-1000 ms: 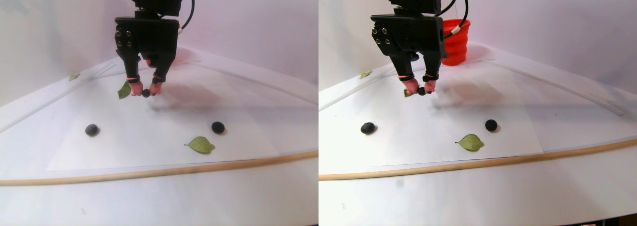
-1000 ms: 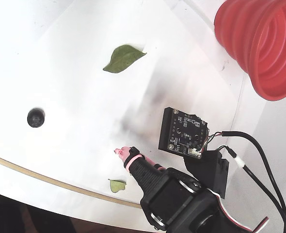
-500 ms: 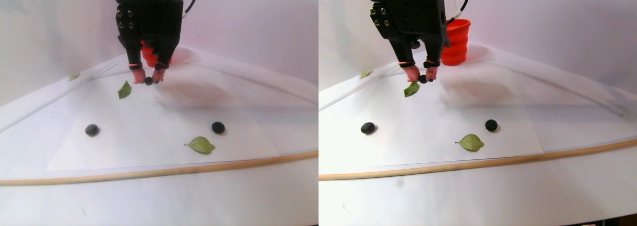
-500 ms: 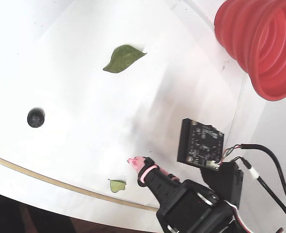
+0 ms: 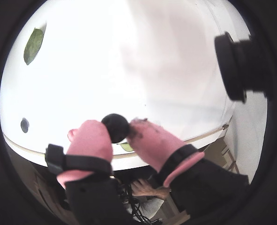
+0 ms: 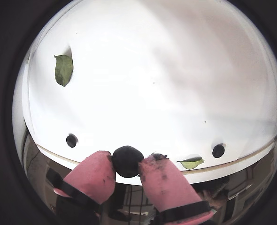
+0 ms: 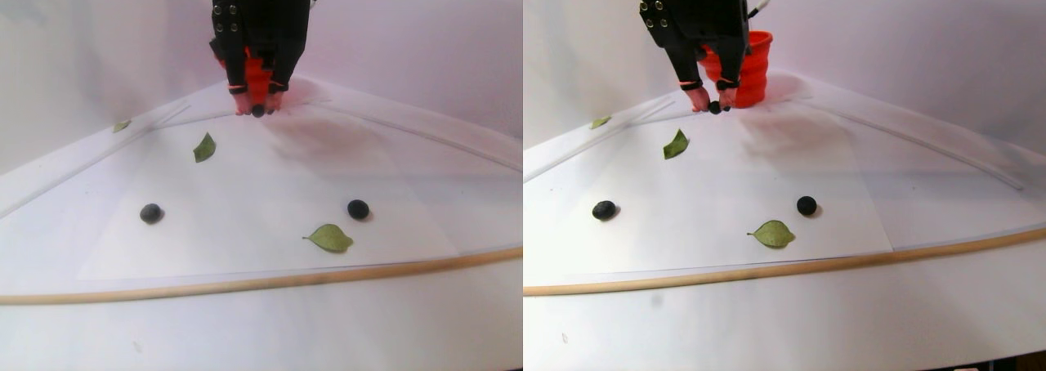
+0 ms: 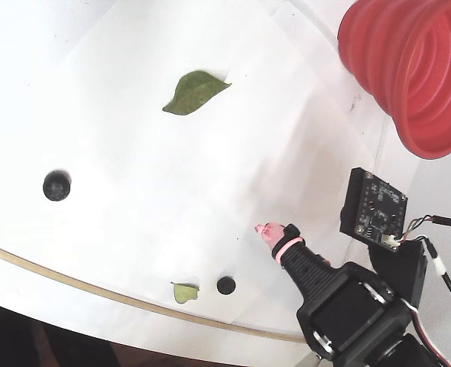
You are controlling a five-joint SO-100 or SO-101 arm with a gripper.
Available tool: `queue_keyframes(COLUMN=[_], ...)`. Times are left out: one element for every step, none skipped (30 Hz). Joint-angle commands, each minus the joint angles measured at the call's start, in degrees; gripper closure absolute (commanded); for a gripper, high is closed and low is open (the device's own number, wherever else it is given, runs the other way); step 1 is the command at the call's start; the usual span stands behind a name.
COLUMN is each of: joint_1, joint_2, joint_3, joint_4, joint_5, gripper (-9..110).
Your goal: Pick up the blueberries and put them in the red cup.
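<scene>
My gripper (image 6: 128, 165) is shut on one blueberry (image 6: 127, 161), a round near-black berry pinched between the pink fingertips (image 5: 94, 136) and held in the air. In the stereo pair view the gripper (image 7: 258, 109) hangs at the back of the table, just in front of the ribbed red cup (image 7: 748, 69). The fixed view shows the cup (image 8: 416, 69) at top right, its wide mouth apart from the pink fingertip (image 8: 271, 229). Two more blueberries lie on the white sheet, one at the left (image 7: 151, 213) and one at the right (image 7: 358, 209).
Green leaves lie on the table: one near the back left (image 7: 204, 148), one at the front (image 7: 331, 238), and a small one at the far left (image 7: 121, 127). A wooden strip (image 7: 245, 283) runs along the table's front. White walls close the back.
The gripper has risen and moved back toward the red cup, still holding the berry. In the fixed view it slid right, uncovering a berry beside the small leaf.
</scene>
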Motion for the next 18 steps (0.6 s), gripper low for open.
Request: queue_keyframes(joint_1=[0.79,0.88,0.88,0.97,0.97,1.05,1.05,1.05,1.14,1.14,1.23,1.23,1.23,1.23,1.23,1.23,1.23,1.23], joint_2=[3.96,3.87,3.78,3.78,3.78,3.78,3.78,3.69,3.52,3.34,2.99,2.81,2.81,2.81,2.90,2.72,2.72,2.72], joint_3=[-4.39,-4.92,-5.54,-6.15,-6.59,-7.12,-7.65,-8.17,-8.70,-9.32,-9.93,-10.46,-10.81,-10.90,-10.99,-11.07,-11.34,-11.69], joint_4=[-0.44,-0.44,-0.44,-0.44,-0.44,-0.44,-0.44,-0.53,-0.53,-0.53,-0.62,-0.62,-0.62,-0.62,-0.70,-0.88,-1.14,-1.14], joint_5=[-0.62,-0.70,-0.88,-0.88,-0.97,-1.05,-1.23,-1.23,-1.23,-1.23,-1.23,-1.32,-1.32,-1.58,-1.76,-2.02,-2.29,-2.29], gripper=[92,92,92,92,92,92,92,92,92,92,92,92,92,92,92,92,92,92])
